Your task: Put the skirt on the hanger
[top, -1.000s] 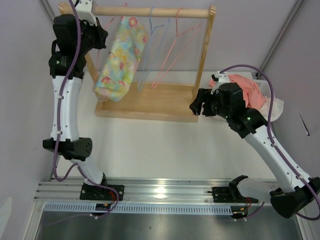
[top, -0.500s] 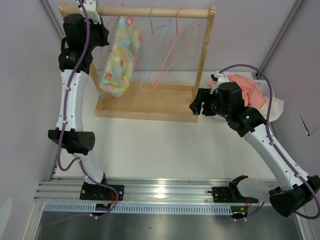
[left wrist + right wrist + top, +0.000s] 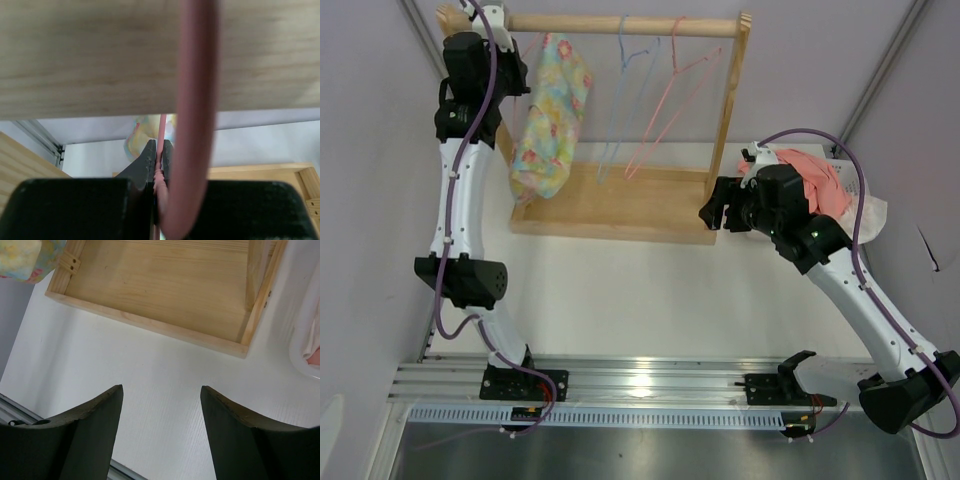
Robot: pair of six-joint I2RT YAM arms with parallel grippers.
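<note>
Skirt (image 3: 552,115) hangs on hanger (image 3: 196,100), its wire pinched in left tool (image 3: 159,152).

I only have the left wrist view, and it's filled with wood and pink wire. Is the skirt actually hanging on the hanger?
Observer: Yes. From above, the skirt drapes down from the hanger at the left end of the rail.
Operator: Anything else on that rail?
Observer: A light blue hanger and another pink hanger hang to the skirt's right, apart from it.
Operator: Where's the right gripper?
Observer: The right gripper is open and empty, over the table by the right front corner of the rack.
</note>
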